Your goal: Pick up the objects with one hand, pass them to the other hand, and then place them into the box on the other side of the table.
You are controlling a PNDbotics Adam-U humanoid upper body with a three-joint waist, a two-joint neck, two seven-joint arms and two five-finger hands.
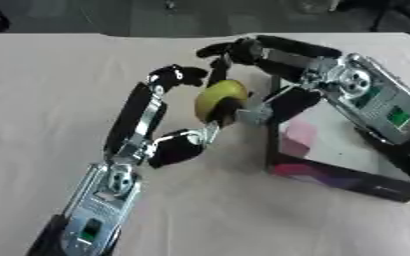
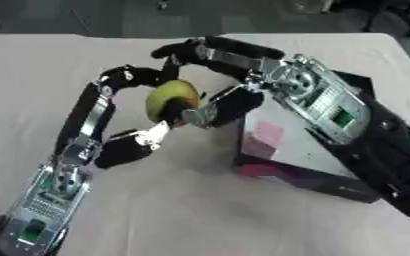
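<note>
Fruit point(image 1: 219, 99), yellow-green, sits in mid-air between both hands, just left of the box point(image 1: 348, 172). Left hand point(image 1: 160, 125) curls fingers and thumb around it; right hand point(image 1: 270, 75) closes fingers on its far side. Judgement: right should secure hold before left releases. Roundish; long axis unclear.

Table point(image 1: 51, 75) ran wide, covered in plain beige, its far edge meeting a dark floor. One box point(image 1: 335, 150) sat directly on it at the right side: dark walls, pale inside, pink patches. Nothing else was seen lying on the surface.
</note>
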